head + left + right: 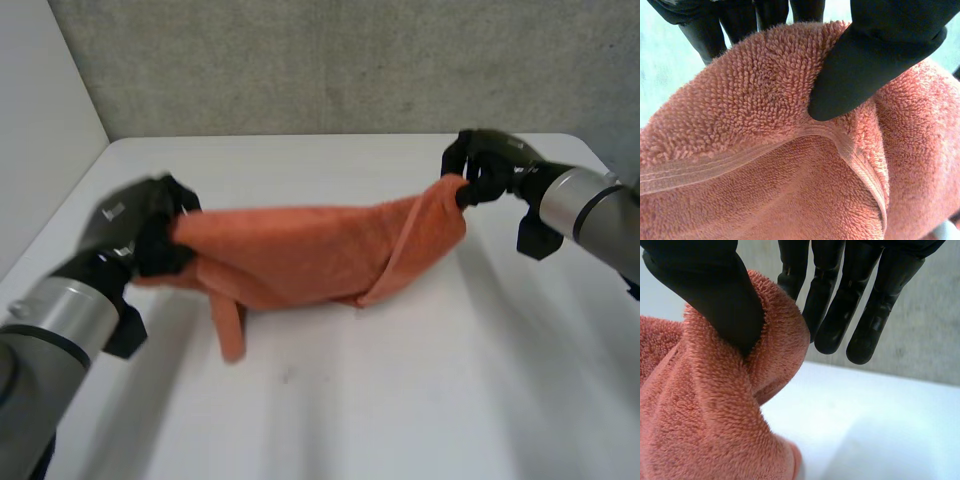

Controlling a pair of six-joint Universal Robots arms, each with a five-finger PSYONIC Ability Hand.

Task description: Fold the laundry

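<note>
Towel (300,250), orange terry, hangs stretched between my two hands above the white desk (430,400), its lower folds hanging clear of the surface near the middle. My left hand (140,235) clamps one end. In the left wrist view its thumb (875,65) presses the pile down beside a flat hem band (715,167), with the fingers (740,20) behind the cloth. My right hand (485,165) pinches the opposite end, held slightly higher. In the right wrist view its thumb (710,295) seems to pin a rolled edge against the nearest finger, while the other fingers (865,315) stand straight, clear of the cloth.

I judge the two ends are held apart so the cloth pulls taut, ready for laying out and a first fold. The stretch is not clean: a flap (405,250) doubles back near the right end, and a narrow tail (231,330) hangs above the desk beside the left hand.

I cannot tell whether either hand has a true corner or just a bunched edge. The left hand is blurred in the head view, and the cloth's underside is hidden.
</note>
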